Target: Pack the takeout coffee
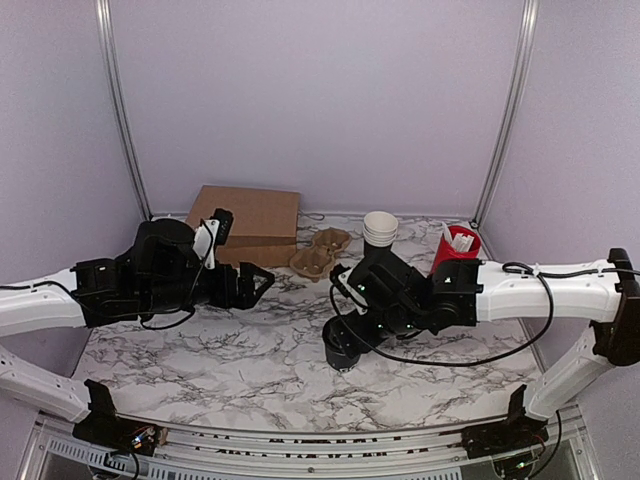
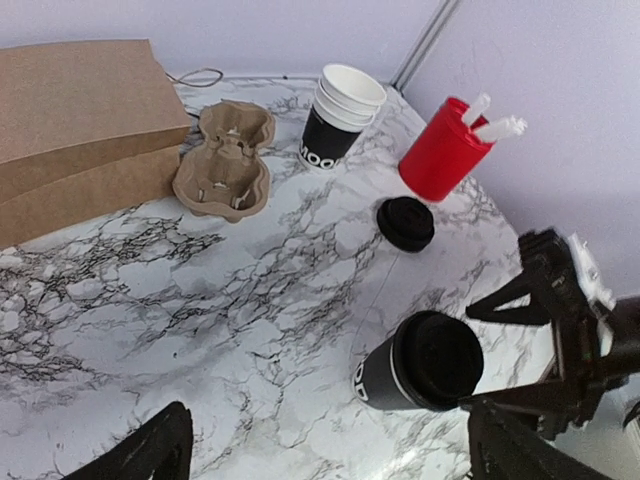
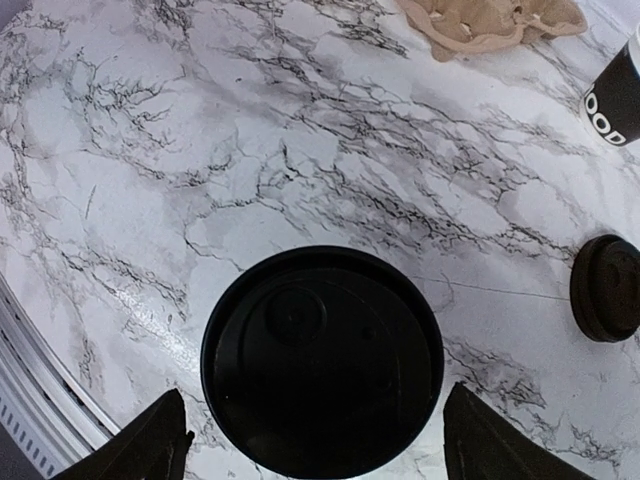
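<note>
The takeout coffee cup (image 1: 342,352) stands upright on the marble table, black with white print, and its black lid (image 3: 322,360) sits on top. My right gripper (image 1: 345,330) hovers just above it. Its jaws are open, one fingertip (image 3: 150,445) on each side of the lid, and neither touches it. My left gripper (image 1: 258,285) is open and holds nothing. It is to the left of the cup (image 2: 420,362), which lies beyond its fingertips (image 2: 150,455).
A second black lid (image 2: 405,222) lies loose on the table behind the cup. A stack of white-rimmed cups (image 1: 380,228), a red tub (image 1: 455,248) and a brown pulp cup carrier (image 1: 320,252) stand at the back. A cardboard box (image 1: 245,225) lies at the back left.
</note>
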`<state>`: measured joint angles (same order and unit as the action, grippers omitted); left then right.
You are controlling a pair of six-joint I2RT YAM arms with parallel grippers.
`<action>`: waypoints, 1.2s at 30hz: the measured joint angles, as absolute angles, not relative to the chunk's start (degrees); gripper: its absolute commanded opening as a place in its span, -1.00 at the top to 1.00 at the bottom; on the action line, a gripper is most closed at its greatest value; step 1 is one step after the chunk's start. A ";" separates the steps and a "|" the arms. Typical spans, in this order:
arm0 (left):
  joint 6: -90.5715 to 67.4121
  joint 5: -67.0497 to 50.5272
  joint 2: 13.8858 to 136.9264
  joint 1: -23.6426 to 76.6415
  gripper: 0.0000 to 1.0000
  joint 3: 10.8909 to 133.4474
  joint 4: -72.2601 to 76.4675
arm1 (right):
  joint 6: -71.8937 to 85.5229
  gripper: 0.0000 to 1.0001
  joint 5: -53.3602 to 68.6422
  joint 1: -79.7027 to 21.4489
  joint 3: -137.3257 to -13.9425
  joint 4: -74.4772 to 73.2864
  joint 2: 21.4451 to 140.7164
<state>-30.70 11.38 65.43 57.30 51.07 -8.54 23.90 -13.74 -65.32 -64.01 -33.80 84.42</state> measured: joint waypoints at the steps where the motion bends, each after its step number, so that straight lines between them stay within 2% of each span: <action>1: -29.98 11.88 63.96 56.93 -0.98 51.07 -8.56 | 23.49 -0.71 -13.87 -65.34 -64.14 -34.46 84.51; 6: -27.05 13.54 59.88 54.50 -0.98 51.09 -9.76 | 21.96 -0.73 -14.06 -65.36 -65.14 -35.73 85.32; 15: -21.91 12.60 59.53 50.04 -0.98 51.96 -15.73 | 21.37 -0.71 -14.09 -64.51 -65.80 -36.45 88.18; 26: -14.50 11.11 60.38 47.79 -0.98 55.88 -19.20 | 22.59 -0.32 -13.08 -63.72 -65.87 -35.33 88.77; 36: -12.21 13.15 56.93 46.11 -0.98 53.10 -19.46 | 27.42 -0.27 -13.41 -62.70 -65.10 -35.70 87.42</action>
<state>-12.21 13.15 56.93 46.11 53.10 -19.46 27.42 -13.41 -62.70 -65.10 -35.70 87.42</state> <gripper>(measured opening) 0.993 0.695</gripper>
